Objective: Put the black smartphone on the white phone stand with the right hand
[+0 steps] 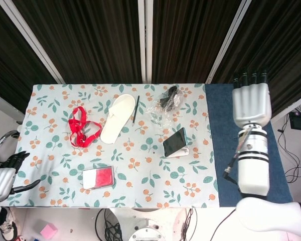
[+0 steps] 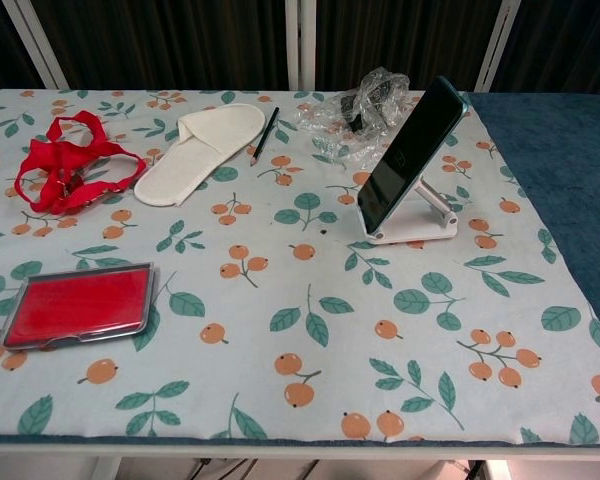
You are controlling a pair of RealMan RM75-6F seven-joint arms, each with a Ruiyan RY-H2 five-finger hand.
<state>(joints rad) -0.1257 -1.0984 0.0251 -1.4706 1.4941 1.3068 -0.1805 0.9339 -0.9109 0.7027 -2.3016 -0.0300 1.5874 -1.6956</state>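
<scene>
The black smartphone (image 1: 174, 142) (image 2: 410, 153) leans tilted on the white phone stand (image 1: 183, 151) (image 2: 417, 225), right of the table's middle. Nothing touches it. My right hand (image 1: 251, 102) hovers over the blue strip at the table's right side, well clear of the phone, fingers stretched out straight and holding nothing. My left hand (image 1: 4, 175) hangs off the table's left front corner, fingers slightly apart, empty. Neither hand shows in the chest view.
A red strap (image 1: 81, 126), a white slipper (image 1: 117, 118), a black pencil (image 1: 135, 110) and a crumpled plastic bag (image 1: 165, 103) lie across the back half. A red case (image 1: 98, 177) sits near the front left. Blue cloth (image 1: 241, 145) covers the right end.
</scene>
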